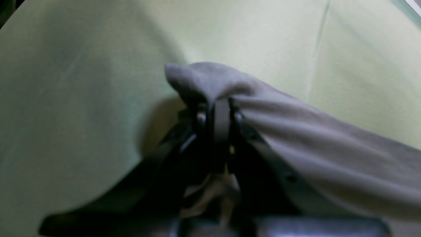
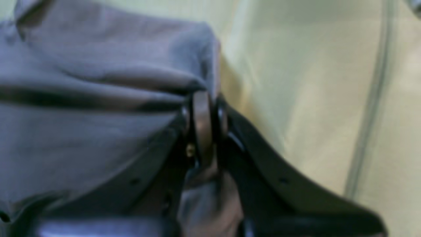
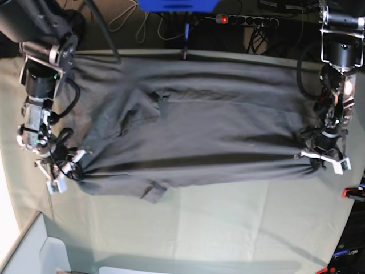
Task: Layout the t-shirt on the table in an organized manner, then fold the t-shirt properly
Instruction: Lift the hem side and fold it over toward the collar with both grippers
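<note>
t-shirt (image 3: 199, 123) spread across table (image 3: 228, 222), dark grey, stretched between both arms, taut crease running along lower edge. Left gripper (image 1: 218, 110) pressed together, pinching t-shirt corner; fabric bunched over its tips. Right gripper (image 2: 204, 108) likewise clamped on t-shirt edge, cloth folds gathered at tips. Red clamp (image 3: 352, 192) at table edge near left arm. Power strip (image 3: 248, 20) with lit red switch behind table. No readable writing or brand anywhere; wrist views blurred.

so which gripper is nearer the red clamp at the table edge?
Left. The left gripper, shut on the t-shirt, sits just above the red clamp; the right gripper grips the opposite end.
</note>
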Controlling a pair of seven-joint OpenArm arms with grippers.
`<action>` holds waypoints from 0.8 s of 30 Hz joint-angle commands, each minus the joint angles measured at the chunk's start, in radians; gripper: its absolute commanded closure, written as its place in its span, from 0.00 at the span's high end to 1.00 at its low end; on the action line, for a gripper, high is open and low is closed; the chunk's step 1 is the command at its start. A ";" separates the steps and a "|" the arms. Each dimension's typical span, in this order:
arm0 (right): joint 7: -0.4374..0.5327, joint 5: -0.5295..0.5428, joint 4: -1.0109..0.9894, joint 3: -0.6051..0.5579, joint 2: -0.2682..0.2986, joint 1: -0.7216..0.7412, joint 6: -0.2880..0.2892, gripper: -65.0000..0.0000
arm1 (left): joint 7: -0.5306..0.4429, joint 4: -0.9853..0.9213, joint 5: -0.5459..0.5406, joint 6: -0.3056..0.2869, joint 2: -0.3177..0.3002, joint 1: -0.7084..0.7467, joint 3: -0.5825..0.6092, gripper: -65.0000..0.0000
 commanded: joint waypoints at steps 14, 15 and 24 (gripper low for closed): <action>0.013 0.145 0.538 0.004 -0.056 -0.374 0.014 0.00 | -0.029 0.037 -0.001 0.002 -0.022 0.030 -0.013 0.00; 0.013 0.151 0.569 0.004 -0.056 -0.410 0.014 0.00 | -0.029 0.046 -0.001 0.002 -0.022 0.043 -0.013 0.00; 0.014 0.260 0.693 -0.002 -0.056 -0.646 0.014 0.00 | -0.031 0.111 -0.003 0.002 -0.054 0.178 -0.016 0.00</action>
